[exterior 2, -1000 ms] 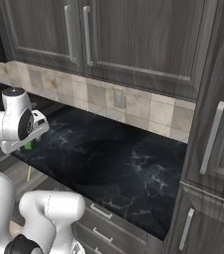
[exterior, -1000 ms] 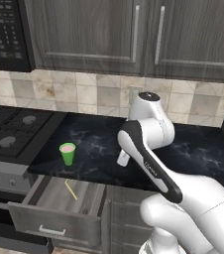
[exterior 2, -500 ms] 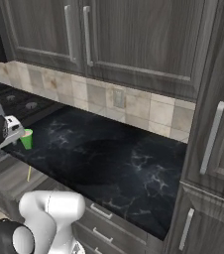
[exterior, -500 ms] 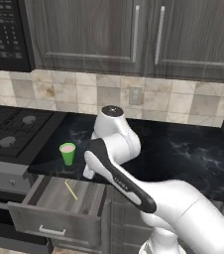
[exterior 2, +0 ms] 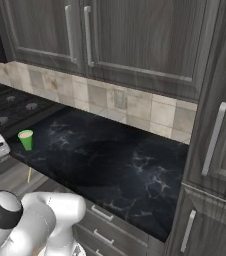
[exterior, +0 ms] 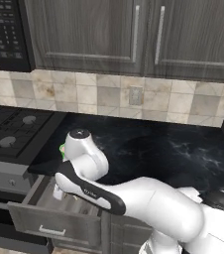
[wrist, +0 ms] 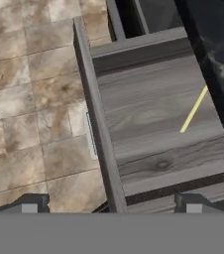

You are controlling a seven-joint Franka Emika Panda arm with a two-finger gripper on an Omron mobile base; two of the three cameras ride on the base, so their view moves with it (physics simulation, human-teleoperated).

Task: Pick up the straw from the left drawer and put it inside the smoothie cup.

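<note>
Hand view is showing us the left drawer (wrist: 153, 129) pulled open, with the straw (wrist: 193, 109) lying flat and slanted on its wood-grain bottom, toward the counter (wrist: 218, 44) side. We are hovering our end effector (wrist: 111, 206) above the drawer front with its dark tips spread wide and gripping nothing. In the right base view, the smoothie cup (exterior 2: 26, 139) is standing upright on the counter (exterior 2: 115, 165) near its front edge, and the straw (exterior 2: 29, 174) is resting in the drawer just below it.
</note>
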